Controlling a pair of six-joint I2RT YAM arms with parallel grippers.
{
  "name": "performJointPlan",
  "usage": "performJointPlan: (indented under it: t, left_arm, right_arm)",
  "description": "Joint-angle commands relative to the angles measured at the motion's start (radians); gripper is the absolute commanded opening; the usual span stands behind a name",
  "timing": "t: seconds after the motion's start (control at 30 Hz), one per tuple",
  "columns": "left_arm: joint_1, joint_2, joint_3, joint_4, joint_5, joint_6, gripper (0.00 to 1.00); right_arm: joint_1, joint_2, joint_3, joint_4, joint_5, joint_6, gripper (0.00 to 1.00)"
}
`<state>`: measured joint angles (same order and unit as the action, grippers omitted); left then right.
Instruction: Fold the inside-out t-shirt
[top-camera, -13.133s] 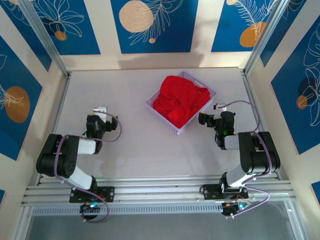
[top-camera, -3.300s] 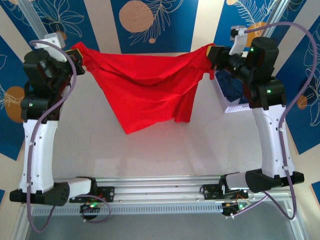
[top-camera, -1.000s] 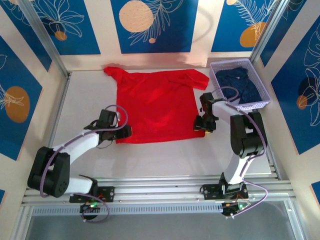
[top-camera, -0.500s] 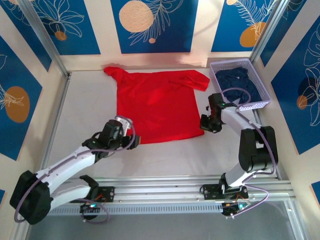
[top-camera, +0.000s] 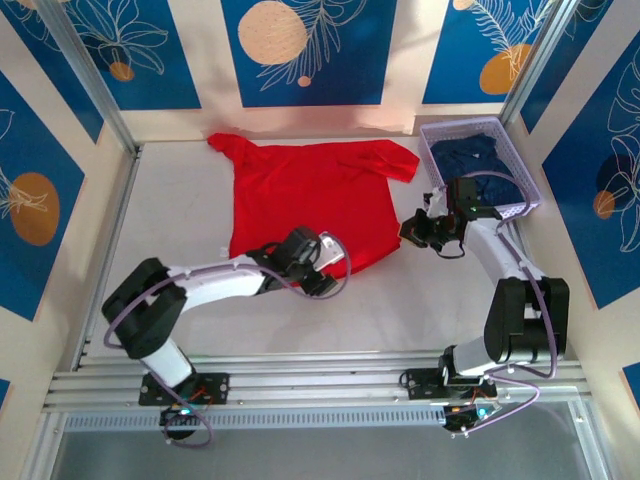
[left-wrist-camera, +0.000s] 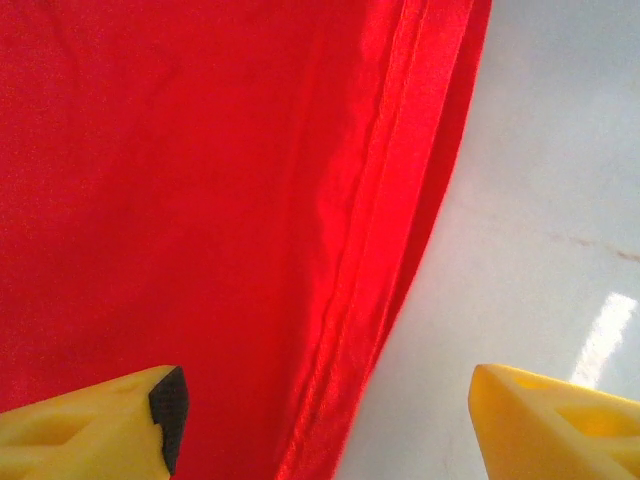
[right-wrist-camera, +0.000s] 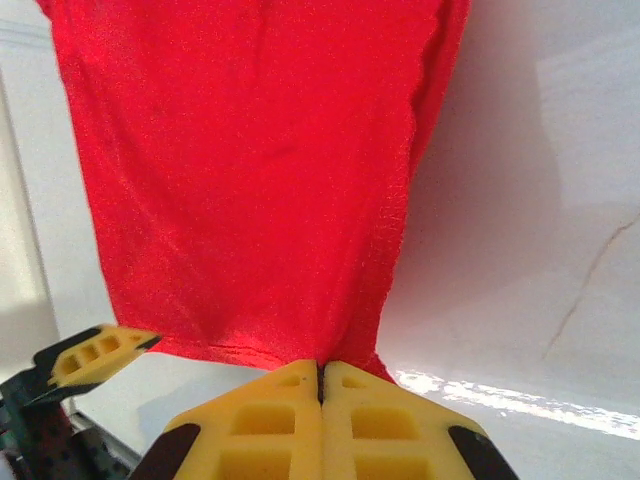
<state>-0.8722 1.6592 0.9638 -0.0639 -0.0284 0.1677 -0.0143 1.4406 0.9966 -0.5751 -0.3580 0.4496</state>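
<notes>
While the inside-out t-shirt (top-camera: 310, 190) lies spread flat across the counter (top-camera: 420, 310), plain face up, I see my right claw (right-wrist-camera: 320, 368) pinched shut on its near right corner. My left claw (left-wrist-camera: 322, 400) hangs open over the near hem.

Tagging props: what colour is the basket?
Pale lilac basket, clearest in the top external view.

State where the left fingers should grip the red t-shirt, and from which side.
Probably its near hem, from above: the red t-shirt lies flat on the table, and this stitched edge sits between the open left fingers.
</notes>
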Motion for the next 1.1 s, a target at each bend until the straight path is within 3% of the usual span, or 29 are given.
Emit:
performJointPlan:
  t: [0.0,0.2,0.4,0.93,1.07]
  left_arm:
    - [-0.007,0.075,0.083,-0.009,-0.05,0.08,0.73]
    - [-0.007,0.167,0.152,-0.035,-0.021,0.097,0.67]
    - [-0.004,0.21,0.189,-0.041,-0.082,0.079,0.52]
    - [0.049,0.143,0.145,-0.044,-0.05,0.035,0.6]
    - [0.056,0.142,0.144,-0.048,-0.064,0.038,0.56]
  right_arm:
    - [-0.018,-0.032,-0.003,-0.012,-0.078,0.009,0.04]
    - [-0.038,-0.055,-0.003,-0.02,-0.094,0.004,0.04]
    - [-0.046,-0.056,-0.004,-0.029,-0.091,-0.006,0.04]
    - [-0.055,-0.046,-0.013,-0.034,-0.063,-0.026,0.03]
    - [-0.055,-0.043,-0.013,-0.033,-0.061,-0.028,0.03]
